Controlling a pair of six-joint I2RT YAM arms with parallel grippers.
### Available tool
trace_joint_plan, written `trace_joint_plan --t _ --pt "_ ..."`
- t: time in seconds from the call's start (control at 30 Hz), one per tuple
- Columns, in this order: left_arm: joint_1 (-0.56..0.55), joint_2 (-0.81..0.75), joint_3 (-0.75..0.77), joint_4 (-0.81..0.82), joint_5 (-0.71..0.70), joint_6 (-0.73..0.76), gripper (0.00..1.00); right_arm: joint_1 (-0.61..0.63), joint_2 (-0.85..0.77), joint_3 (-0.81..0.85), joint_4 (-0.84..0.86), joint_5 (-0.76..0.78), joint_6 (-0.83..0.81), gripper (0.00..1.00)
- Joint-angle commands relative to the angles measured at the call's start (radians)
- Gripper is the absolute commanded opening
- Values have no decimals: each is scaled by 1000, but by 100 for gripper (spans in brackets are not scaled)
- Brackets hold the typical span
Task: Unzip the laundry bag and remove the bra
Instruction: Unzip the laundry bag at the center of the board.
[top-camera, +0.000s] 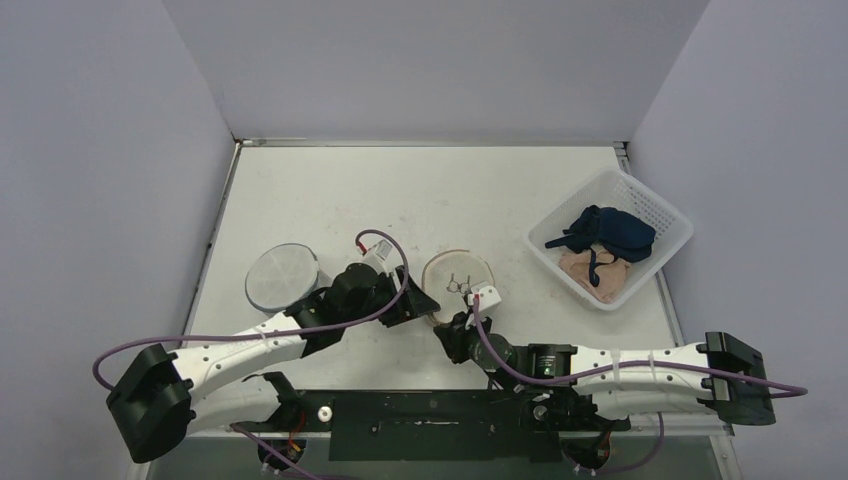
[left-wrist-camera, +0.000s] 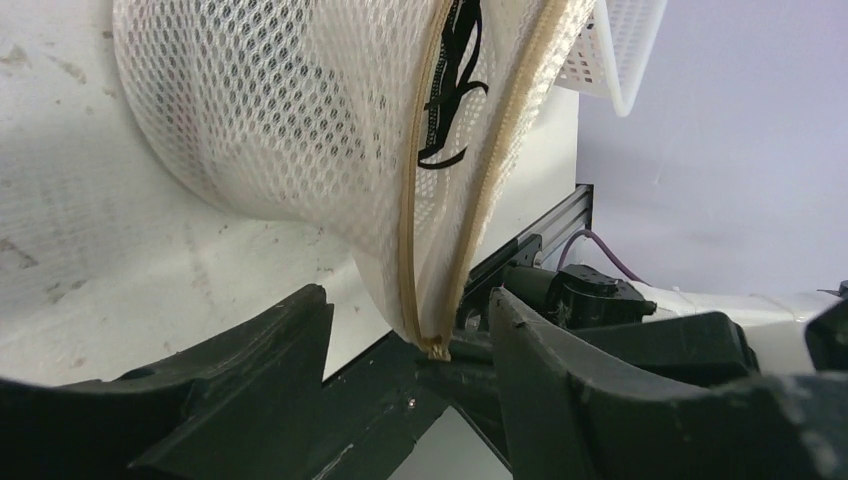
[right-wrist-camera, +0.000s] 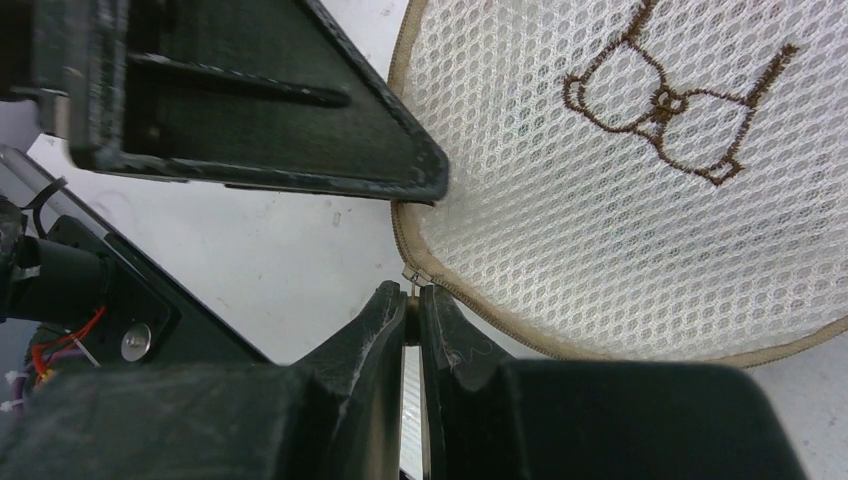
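Laundry bag (top-camera: 458, 270) lies mid-table just beyond both grippers, its zipper (left-wrist-camera: 412, 210) parted partway, so a black strap, probably the bra (left-wrist-camera: 452, 100), shows inside the mesh. Right gripper (right-wrist-camera: 411, 300) is pinched tight on what looks like the zipper pull (right-wrist-camera: 410, 281) (small, partly hidden), presumably to draw the slider along. Left gripper (left-wrist-camera: 405, 305) has its fingers spread either side of the bag's near edge, no contact confirmed, placed, I judge, to brace the fabric. White basket (top-camera: 568, 204) of other garments sits well apart on the right.
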Motion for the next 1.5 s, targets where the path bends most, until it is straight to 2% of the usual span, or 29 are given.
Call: trace_joint_plan --t 0.0,0.17,0.37,0.43,0.83,1.07,1.2,1.33,1.47 --pt "-13 59 28 146 -21 -11 54 9 -2 57 26 -1 -3 5" --pt "-13 86 28 176 -22 -10 36 11 -16 65 2 2 -1 5" --pt "-5 76 38 155 -37 13 7 11 -30 69 -46 25 7 5" --pt "4 74 40 153 -30 19 1 11 -37 71 -74 39 15 5" --pt "30 75 33 163 15 31 0 9 -162 34 -300 143 101 5" --pt "37 101 60 154 41 41 0 9 -215 31 -350 177 89 5" --pt "95 146 164 106 149 113 0 9 -253 48 -334 163 30 5" --pt "142 279 347 33 315 211 0 11 -224 78 -296 116 -10 5" --pt "144 385 430 26 372 243 0 14 -181 87 -220 86 -10 5"
